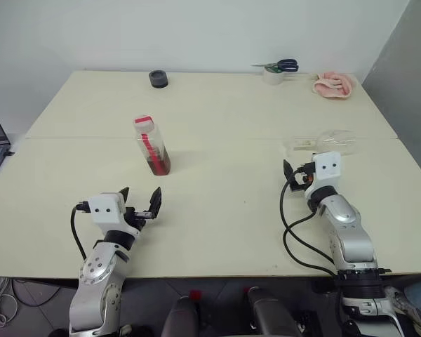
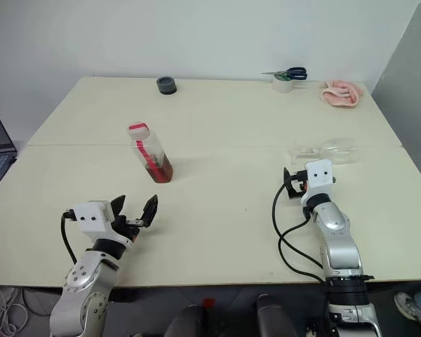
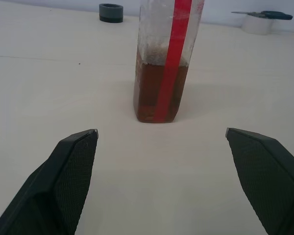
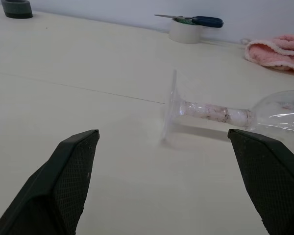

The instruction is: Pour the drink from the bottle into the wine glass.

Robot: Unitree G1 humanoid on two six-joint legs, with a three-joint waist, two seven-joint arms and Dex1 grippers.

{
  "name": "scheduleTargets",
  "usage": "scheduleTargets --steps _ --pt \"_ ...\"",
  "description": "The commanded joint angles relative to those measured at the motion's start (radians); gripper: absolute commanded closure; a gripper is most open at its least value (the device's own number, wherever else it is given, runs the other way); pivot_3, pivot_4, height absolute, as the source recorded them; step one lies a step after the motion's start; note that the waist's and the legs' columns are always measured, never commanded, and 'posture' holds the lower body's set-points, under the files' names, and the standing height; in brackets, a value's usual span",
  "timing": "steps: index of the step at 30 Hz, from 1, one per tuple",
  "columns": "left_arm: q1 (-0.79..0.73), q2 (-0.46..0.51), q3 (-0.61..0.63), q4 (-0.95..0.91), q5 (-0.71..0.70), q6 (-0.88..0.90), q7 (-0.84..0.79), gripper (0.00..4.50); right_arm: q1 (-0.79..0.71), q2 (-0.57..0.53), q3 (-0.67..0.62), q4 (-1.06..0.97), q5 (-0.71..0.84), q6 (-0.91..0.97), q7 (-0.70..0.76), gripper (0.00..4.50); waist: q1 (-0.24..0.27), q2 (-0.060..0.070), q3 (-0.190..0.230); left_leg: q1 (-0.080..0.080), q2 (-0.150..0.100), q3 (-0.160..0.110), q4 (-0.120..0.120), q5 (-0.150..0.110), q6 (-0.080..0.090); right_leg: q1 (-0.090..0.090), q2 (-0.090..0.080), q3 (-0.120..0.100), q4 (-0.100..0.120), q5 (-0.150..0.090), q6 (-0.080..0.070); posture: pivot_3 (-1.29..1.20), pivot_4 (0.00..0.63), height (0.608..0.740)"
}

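Both pincers, left gripper [image 1: 141, 202] and right gripper [image 4: 161, 142], are gaping released; the right wrist view is revealing the wine glass [image 4: 220, 113] lying sideways, while the bottle [image 1: 151, 145] is standing centre-left.

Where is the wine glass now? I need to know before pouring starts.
The wine glass lies on its side on the table's right half, just ahead of the open right claw, with the pink cloth farther back.

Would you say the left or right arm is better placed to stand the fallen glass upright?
Right, probably: the right gripper is open just short of the glass lying on its side; the left gripper faces the bottle.
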Motion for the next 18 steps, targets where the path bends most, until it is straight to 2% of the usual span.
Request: scheduleTargets --steps 1,5,8,13,18 --pt "0.004 0.008 -0.002 -0.038 0.005 -0.022 -0.008 0.02 -0.011 -0.003 -0.008 -0.023 0.003 -0.028 0.0 0.0 0.0 0.0 0.0 0.0 0.0 0.0 0.0 0.0 0.0 0.0 0.0 0.0 0.0 0.0 0.0 0.0 0.15 0.74" --pt "-0.003 -0.007 0.017 -0.04 -0.011 -0.034 0.005 0.02 -0.019 -0.001 0.002 -0.028 0.002 -0.032 0.007 0.0 0.0 0.0 0.0 0.0 0.0 0.0 0.0 0.0 0.0 0.0 0.0 0.0 0.0 0.0 0.0 0.0 0.15 0.74" --pt "-0.008 -0.012 0.009 -0.036 0.049 -0.044 0.054 0.02 -0.018 -0.006 0.016 -0.043 0.004 -0.036 0.025 0.0 0.0 0.0 0.0 0.0 0.0 0.0 0.0 0.0 0.0 0.0 0.0 0.0 0.0 0.0 0.0 0.0 0.15 0.74" --pt "-0.069 -0.08 -0.052 -0.076 0.108 -0.017 0.155 0.02 -0.054 -0.046 0.163 -0.167 0.049 -0.032 0.239 0.0 0.0 0.0 0.0 0.0 0.0 0.0 0.0 0.0 0.0 0.0 0.0 0.0 0.0 0.0 0.0 0.0 0.15 0.74" --pt "-0.17 -0.113 -0.121 -0.109 0.116 0.041 0.183 0.02 -0.146 -0.065 0.253 -0.24 0.117 0.073 0.385 0.0 0.0 -0.001 0.0 -0.001 0.0 -0.002 0.0 0.0 0.0 0.0 0.0 -0.001 0.0 0.0 0.0 0.0 0.15 0.74"
